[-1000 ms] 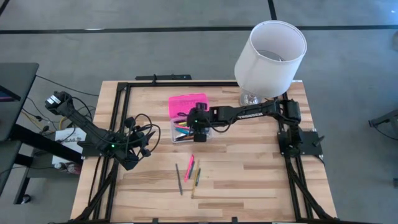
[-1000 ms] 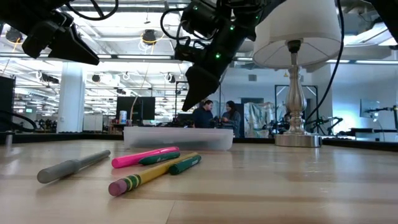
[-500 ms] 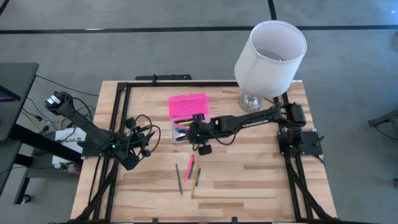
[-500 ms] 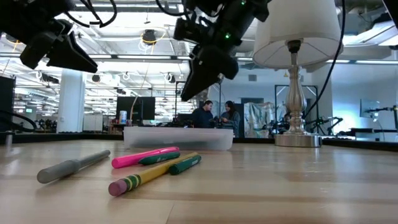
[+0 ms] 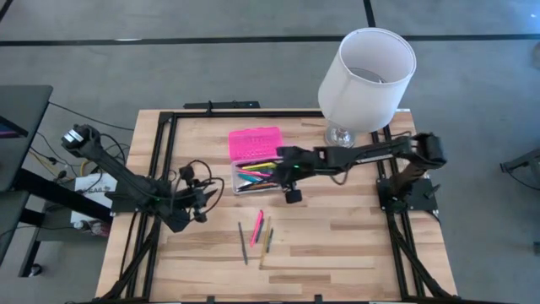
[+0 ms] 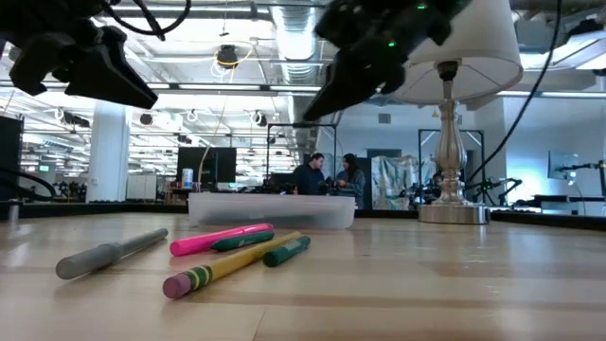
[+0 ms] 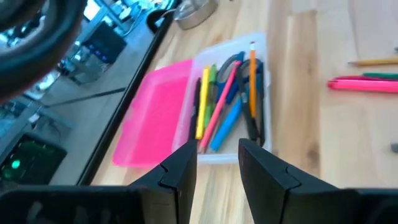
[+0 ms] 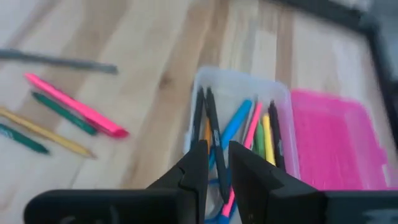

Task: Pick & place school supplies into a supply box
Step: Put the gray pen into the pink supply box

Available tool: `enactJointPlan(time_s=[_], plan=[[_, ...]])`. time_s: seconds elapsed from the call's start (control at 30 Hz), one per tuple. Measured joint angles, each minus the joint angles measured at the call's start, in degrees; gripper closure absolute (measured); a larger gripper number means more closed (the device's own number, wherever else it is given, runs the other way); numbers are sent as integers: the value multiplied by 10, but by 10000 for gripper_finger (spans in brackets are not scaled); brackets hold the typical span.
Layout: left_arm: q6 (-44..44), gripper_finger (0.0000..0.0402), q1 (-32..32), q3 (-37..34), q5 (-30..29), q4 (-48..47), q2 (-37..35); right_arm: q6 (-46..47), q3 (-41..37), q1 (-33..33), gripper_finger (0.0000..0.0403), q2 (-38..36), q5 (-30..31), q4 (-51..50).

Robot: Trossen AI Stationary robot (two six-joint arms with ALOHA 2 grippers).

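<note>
The right gripper (image 5: 292, 196) hung in the air over the right part of the box (image 5: 256, 178), its fingers (image 8: 194, 167) a narrow gap apart with nothing between them. The left gripper (image 5: 201, 207) waited over the left part of the table (image 5: 337, 245), well left of the box, its fingers (image 7: 183, 168) also slightly apart and empty.

The table was pale wood with a black frame along its edges. At its far right stood a lamp (image 5: 367, 78) with a white shade (the biggest thing on the table by far). The box sat near the middle of the far half: a clear tray with its pink lid (image 5: 254, 142) folded open and lying flat on the far side. In the tray lay a bundle of supplies, among them a yellow pen (image 7: 203, 112), a blue pen (image 7: 227, 124), a pink pen (image 7: 222, 102), an orange pencil (image 7: 252, 78) and black pens (image 8: 210, 121).

Nearer than the box, apart from it on the bare wood, lay the loose supplies in a small group: a grey pen (image 5: 243, 243) on the left, a pink marker (image 5: 256, 227) beside it, then a green pen (image 5: 270, 239) and a yellow pencil (image 6: 227, 269) with a pink eraser end. In the low view a second green pen (image 6: 242, 242) lay just right of the yellow pencil.

Far back in the room two people (image 6: 329, 176) stood close together.
</note>
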Motion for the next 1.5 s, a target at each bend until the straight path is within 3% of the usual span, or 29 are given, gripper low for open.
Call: enactJointPlan(time_s=[0.17,0.3,0.47,0.6,0.87,1.23,1.5], plan=[[78,288,0,0,15,69,33,-4,-110,15,348,-83,-24,106],[178,288,1,0,69,166,69,-4,-192,38,348,-148,-32,185],[299,288,8,0,241,296,117,-4,-271,73,348,-214,-38,246],[338,288,25,0,377,360,146,-11,-315,97,348,-249,-39,271],[319,288,85,0,531,407,223,-25,-336,124,348,-289,-39,284],[349,288,143,53,654,408,347,-28,-336,129,348,-281,-38,298],[361,288,195,75,736,396,395,-27,-336,130,348,-281,-38,294]])
